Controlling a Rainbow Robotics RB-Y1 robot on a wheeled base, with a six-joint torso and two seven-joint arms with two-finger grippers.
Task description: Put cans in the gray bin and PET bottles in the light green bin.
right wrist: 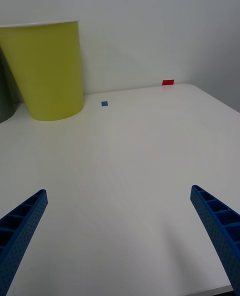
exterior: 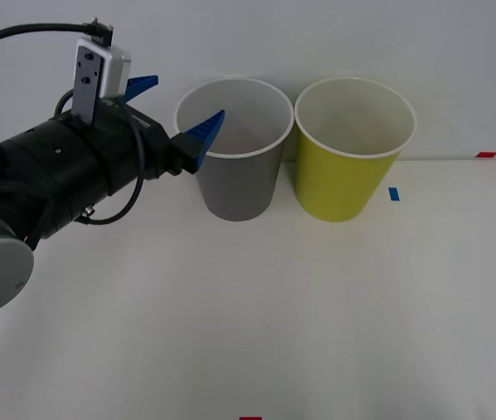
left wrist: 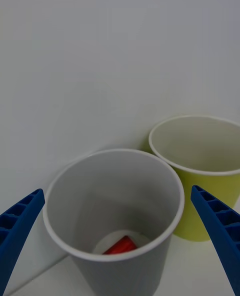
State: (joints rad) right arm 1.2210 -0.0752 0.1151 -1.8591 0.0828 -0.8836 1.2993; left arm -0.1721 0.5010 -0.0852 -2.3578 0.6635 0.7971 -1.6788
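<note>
On the left we see the left gripper (exterior: 171,114), fingers spread wide and empty, raised beside the gray bin (exterior: 239,188). The red can (left wrist: 120,246) lies at that bin's bottom. The light green bin (exterior: 345,184) stands touching it. The right gripper (right wrist: 120,236) hangs open above the white table (right wrist: 140,166).

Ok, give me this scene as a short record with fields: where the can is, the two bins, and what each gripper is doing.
can: red can lying at the bottom of the gray bin
gray bin: upright on the white table, touching the light green bin at the rim
light green bin: upright, on the gray bin's right, nothing seen inside
left gripper: open, holding nothing, raised beside the gray bin's rim
right gripper: open, holding nothing, low over bare table, away from the bins
table marks: small blue tape square beside the green bin
</note>
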